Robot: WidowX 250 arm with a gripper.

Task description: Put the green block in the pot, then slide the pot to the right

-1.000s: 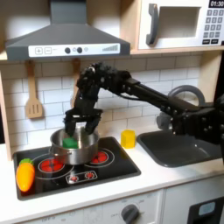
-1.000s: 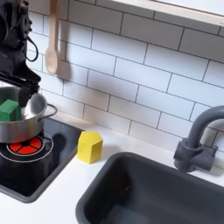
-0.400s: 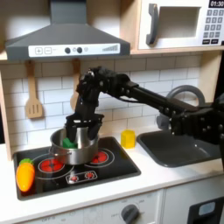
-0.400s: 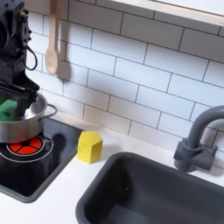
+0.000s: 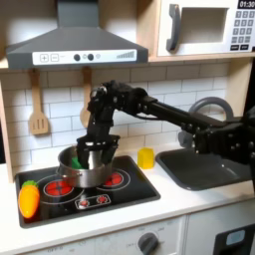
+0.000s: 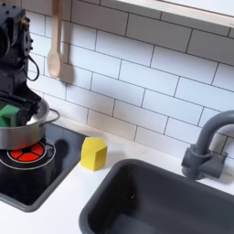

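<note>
The silver pot stands on the stove's left burner in the first exterior view and at the second exterior view's left edge. Inside it lies the green block, partly hidden by the pot wall and a finger. My gripper reaches down into the pot with its jaws spread, open. The block sits at the gripper's left finger in the first exterior view. In the second exterior view the gripper hangs just over the block, one finger in front of it.
A yellow block stands right of the pot, between stove and sink. An orange carrot lies at the stove's front left. A faucet rises behind the sink. A wooden spoon hangs on the tiled wall.
My gripper has sunk lower into the pot, staying open. The pot and the green block have hardly moved.
</note>
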